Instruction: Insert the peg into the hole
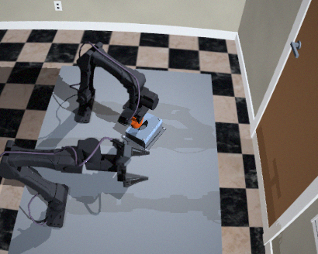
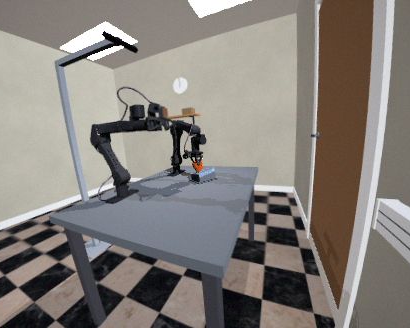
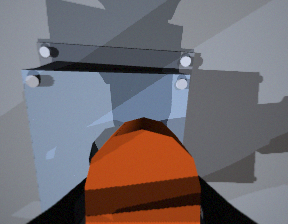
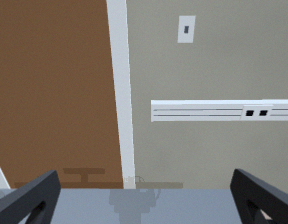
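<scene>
An orange peg (image 1: 136,123) (image 2: 197,167) (image 3: 143,165) is held by my left gripper (image 1: 136,119) (image 2: 198,161) (image 3: 143,179), which is shut on it. The light blue plate (image 1: 156,123) (image 2: 208,173) (image 3: 65,115) is a raised block with pale round studs near its corners. In the left wrist view the peg covers most of the hole; a dark sliver (image 3: 94,150) shows at its left edge. In the top view a dark patch lies just right of the peg. The peg's lower end is hidden, so its depth cannot be told. My right gripper (image 1: 148,166) (image 4: 145,178) is open and empty.
The plate stands on the grey table (image 1: 184,166) (image 2: 187,225). The right arm reaches over the table beside the plate, with one finger near the plate's corner in the top view. A grey post (image 2: 69,125) stands beside the table. A door (image 1: 296,116) is beyond it.
</scene>
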`<state>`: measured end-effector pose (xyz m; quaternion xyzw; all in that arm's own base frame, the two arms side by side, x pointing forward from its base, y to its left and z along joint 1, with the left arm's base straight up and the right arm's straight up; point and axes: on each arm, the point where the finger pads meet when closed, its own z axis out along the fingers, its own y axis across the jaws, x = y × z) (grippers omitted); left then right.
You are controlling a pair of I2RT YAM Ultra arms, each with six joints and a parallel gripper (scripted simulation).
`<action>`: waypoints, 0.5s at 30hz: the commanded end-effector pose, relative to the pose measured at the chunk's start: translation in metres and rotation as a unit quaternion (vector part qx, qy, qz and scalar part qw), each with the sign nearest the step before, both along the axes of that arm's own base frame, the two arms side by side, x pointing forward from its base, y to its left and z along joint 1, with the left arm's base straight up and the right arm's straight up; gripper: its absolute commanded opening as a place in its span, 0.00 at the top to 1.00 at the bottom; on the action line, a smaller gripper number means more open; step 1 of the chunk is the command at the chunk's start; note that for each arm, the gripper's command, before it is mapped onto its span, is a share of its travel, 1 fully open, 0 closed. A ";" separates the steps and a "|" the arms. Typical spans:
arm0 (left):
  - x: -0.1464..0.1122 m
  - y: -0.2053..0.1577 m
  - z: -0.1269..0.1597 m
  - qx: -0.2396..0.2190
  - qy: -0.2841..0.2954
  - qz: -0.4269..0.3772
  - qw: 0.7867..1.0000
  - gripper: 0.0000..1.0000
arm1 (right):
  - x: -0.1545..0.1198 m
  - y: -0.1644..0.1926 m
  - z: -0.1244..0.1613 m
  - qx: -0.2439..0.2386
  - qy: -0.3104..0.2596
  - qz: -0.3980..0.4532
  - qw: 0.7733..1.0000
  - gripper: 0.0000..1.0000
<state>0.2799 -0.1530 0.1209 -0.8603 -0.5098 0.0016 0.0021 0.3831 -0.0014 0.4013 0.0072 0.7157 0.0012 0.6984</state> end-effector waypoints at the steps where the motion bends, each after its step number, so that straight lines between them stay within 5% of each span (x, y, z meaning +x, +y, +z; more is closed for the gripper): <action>1: 0.001 -0.003 0.033 -0.019 -0.018 0.000 1.000 0.60 | -0.002 0.007 -0.006 -0.018 0.015 0.021 1.000 0.00; 15: -0.009 -0.002 0.056 -0.013 -0.007 0.003 1.000 0.60 | -0.022 0.047 -0.038 -0.034 0.078 0.091 0.992 0.00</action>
